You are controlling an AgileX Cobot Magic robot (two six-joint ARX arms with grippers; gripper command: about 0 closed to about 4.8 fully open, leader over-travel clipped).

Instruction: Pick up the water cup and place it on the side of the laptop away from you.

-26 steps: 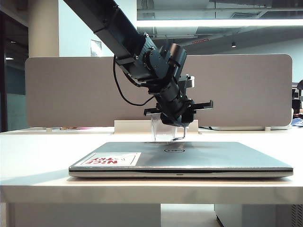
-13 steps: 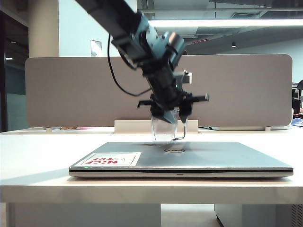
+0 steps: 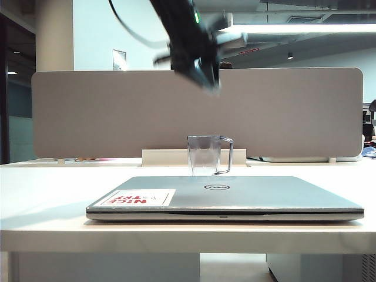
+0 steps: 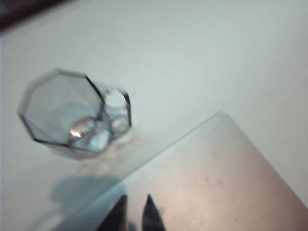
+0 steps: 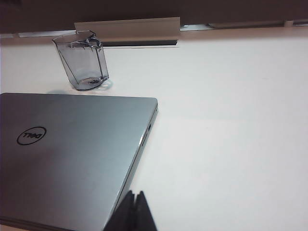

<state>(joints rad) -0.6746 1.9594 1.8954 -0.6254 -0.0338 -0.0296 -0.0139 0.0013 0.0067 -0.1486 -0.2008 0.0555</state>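
Observation:
The water cup (image 3: 204,155), clear and grey-tinted with a thin loop handle, stands upright on the table just behind the closed silver laptop (image 3: 247,194). My left gripper (image 3: 207,79) hangs blurred high above the cup and clear of it. The left wrist view looks down into the cup (image 4: 72,113) beside a corner of the laptop (image 4: 216,178). There my left gripper (image 4: 135,202) has a narrow gap between its tips with nothing in it. In the right wrist view my right gripper (image 5: 134,195) is shut and empty over the laptop (image 5: 72,149) edge, the cup (image 5: 82,60) far beyond.
A grey partition panel (image 3: 88,111) runs across the back of the white table (image 3: 47,188). A low white strip (image 3: 164,155) lies at the panel's foot behind the cup. A white sticker with red lettering (image 3: 138,198) is on the laptop lid.
My left gripper let go of the cup and rose steeply, up and slightly left. The cup stays upright behind the laptop. The right arm has not moved.

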